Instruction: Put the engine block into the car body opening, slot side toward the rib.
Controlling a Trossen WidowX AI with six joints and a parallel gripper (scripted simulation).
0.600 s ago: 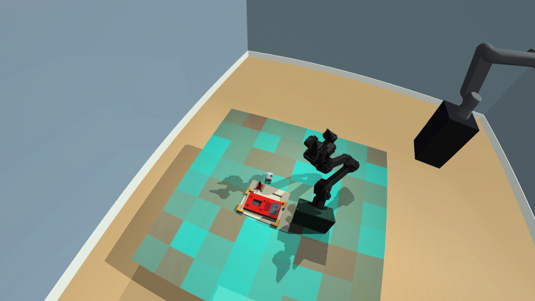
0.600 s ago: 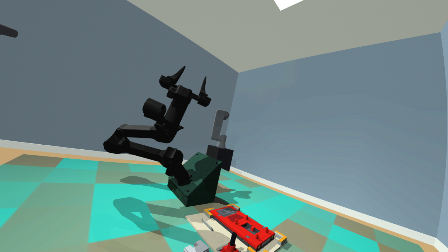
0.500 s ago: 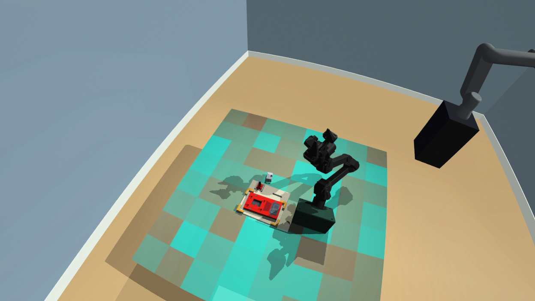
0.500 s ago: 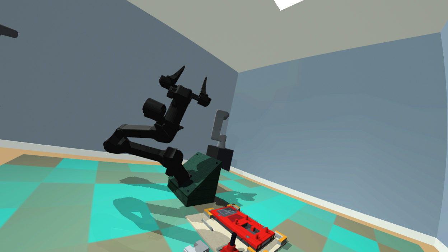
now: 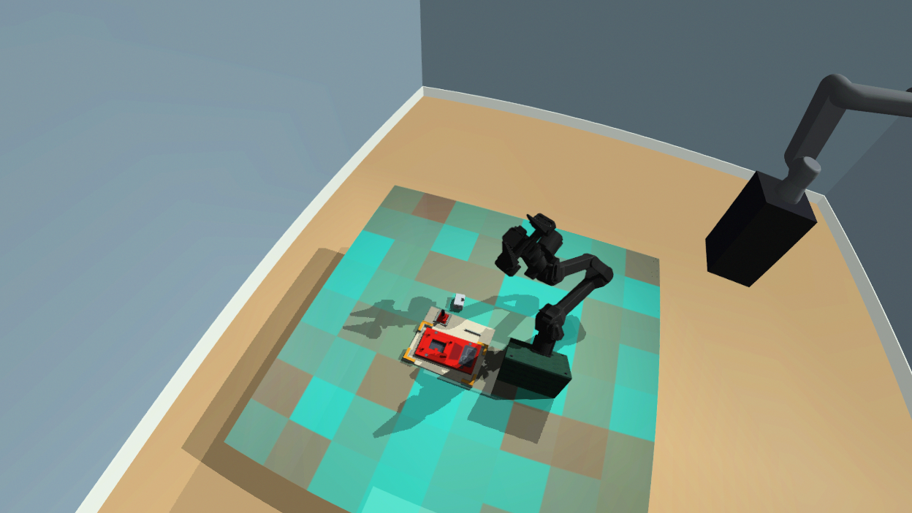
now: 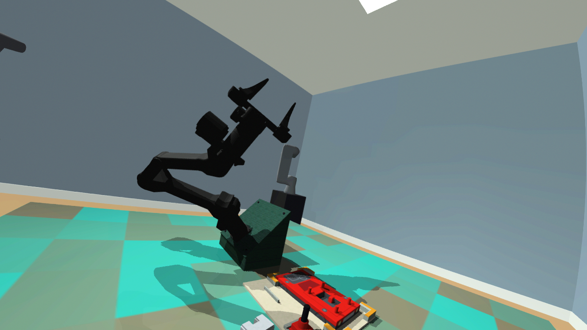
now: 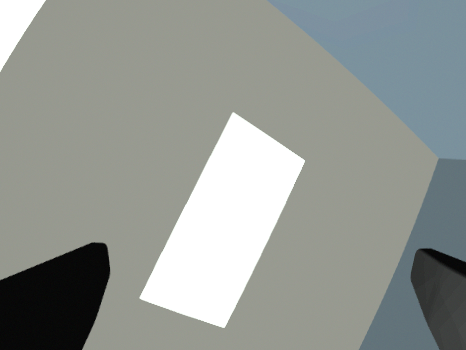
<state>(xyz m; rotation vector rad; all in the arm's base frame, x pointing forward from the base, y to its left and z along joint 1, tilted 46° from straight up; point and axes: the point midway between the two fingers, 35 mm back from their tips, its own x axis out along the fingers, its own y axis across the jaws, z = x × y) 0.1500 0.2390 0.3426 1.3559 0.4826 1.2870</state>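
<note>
The engine block, a small light grey piece with a slot (image 5: pixel 459 301) (image 6: pixel 257 324), stands on the mat beside the board, outside the car body; the bottom of the exterior view cuts it off. The red car body (image 5: pixel 454 351) (image 6: pixel 293 289) lies on the board, its rectangular opening (image 5: pixel 437 346) unfilled. Several red pegs stand around the opening. The rib cannot be made out clearly. My gripper (image 6: pixel 281 90) (image 7: pixel 264 263) is open and empty, high above the mat, fingers pointing upward, far from block and car. The wrist view shows only ceiling, lights, walls and both fingers.
The pale board (image 5: pixel 459 325) (image 6: pixel 257 287) has yellow corner brackets around the car. A red piece with a black stick (image 5: pixel 442 316) (image 6: pixel 301 323) and a thin grey bar (image 5: pixel 472 332) (image 6: pixel 271 294) are on it. The green base box (image 5: pixel 536 370) (image 6: pixel 266 246) stands close beside the board.
</note>
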